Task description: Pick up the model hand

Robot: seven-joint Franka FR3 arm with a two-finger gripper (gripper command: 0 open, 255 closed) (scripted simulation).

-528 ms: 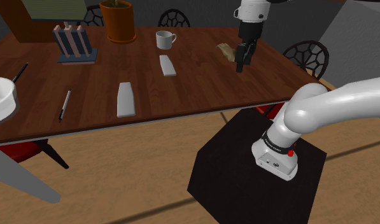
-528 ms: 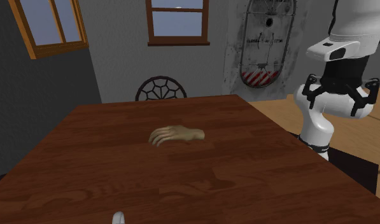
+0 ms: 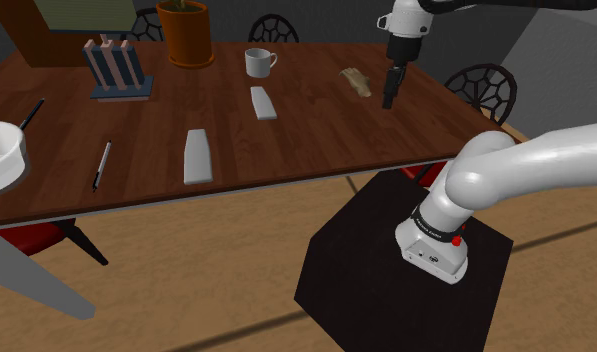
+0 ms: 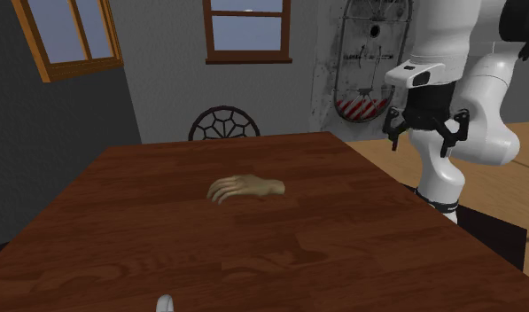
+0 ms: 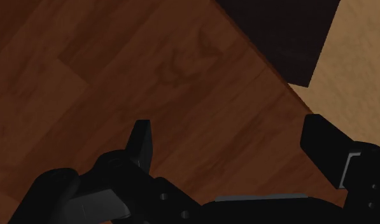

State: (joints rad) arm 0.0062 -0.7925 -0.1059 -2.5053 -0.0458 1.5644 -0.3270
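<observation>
The model hand (image 3: 356,81) is tan and lies flat on the dark wooden table (image 3: 286,140), near its far right corner in the shoulder view. In the second exterior view the model hand (image 4: 245,188) rests palm down at mid-table, its fingers pointing to that view's left. My black gripper (image 3: 389,95) hangs just to the shoulder view's right of the hand, apart from it. The gripper (image 4: 424,135) sits above the table's right edge in the second exterior view. In the wrist view the gripper (image 5: 233,146) is open, with bare wood between its fingers (image 5: 142,141).
A white mug (image 3: 258,62), an orange pot (image 3: 184,32), a blue rack (image 3: 116,68), two grey flat pieces (image 3: 263,102) (image 3: 197,155), a pen (image 3: 102,164) and a white bowl (image 3: 1,155) share the table. A chair (image 3: 483,88) stands at the right end. The black stand (image 3: 401,260) is at the front.
The gripper has shifted to the right and slightly up in the shoulder view and leftward in the second exterior view. The model hand has not moved.
</observation>
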